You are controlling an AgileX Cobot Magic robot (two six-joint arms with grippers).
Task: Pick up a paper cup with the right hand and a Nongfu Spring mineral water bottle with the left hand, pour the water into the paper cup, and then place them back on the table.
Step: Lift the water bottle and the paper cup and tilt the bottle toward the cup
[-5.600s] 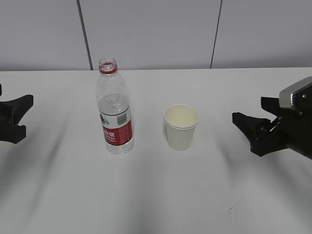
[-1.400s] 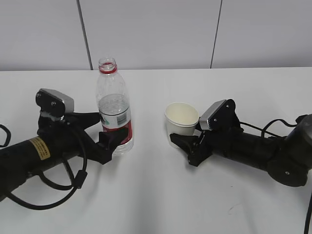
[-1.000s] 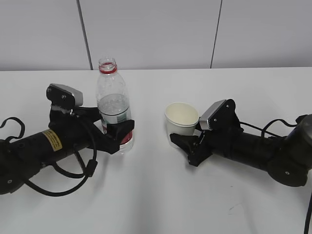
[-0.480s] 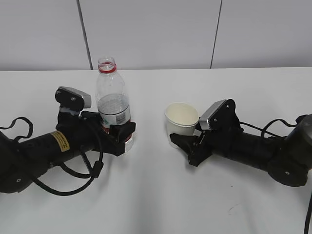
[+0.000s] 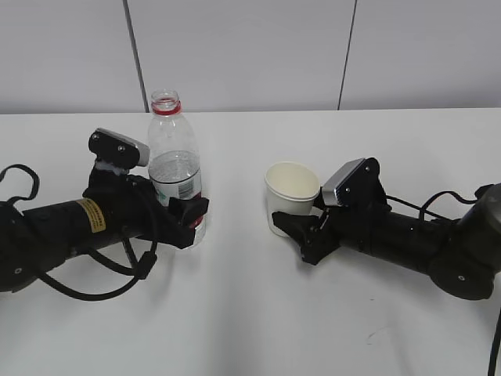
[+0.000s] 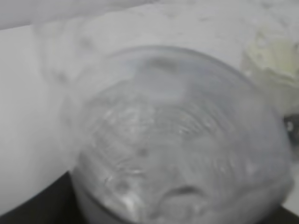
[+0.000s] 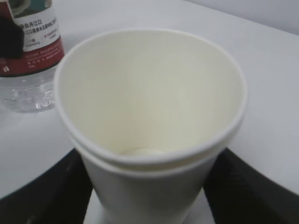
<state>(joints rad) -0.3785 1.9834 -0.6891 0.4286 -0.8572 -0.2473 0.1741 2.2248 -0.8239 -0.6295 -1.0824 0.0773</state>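
Bottle first: the Nongfu Spring mineral water bottle (image 5: 176, 168) stands upright on the table (image 5: 250, 313), left of centre, with the left hand (image 5: 190, 218) wrapped around its lower body at label height. Looks clamped on, both fingers against the plastic, though the left wrist view is just a blur of clear plastic so I can't confirm it there. It's roughly half full of water (image 5: 174, 174) and has no cap, so it's bottom-heavy but thin-walled; squeeze too hard and it'll buckle and burp water out the neck. Low grip seems sensible, probably.

Then the paper cup (image 5: 290, 198), standing a bit right of centre, well apart from the bottle. The right hand (image 5: 293, 229) has its fingers spread either side of the base, and they're already pressing on it. Empty paper cup is featherlight and crushable, so grip it gently on the lower wall, where it's stiffest.
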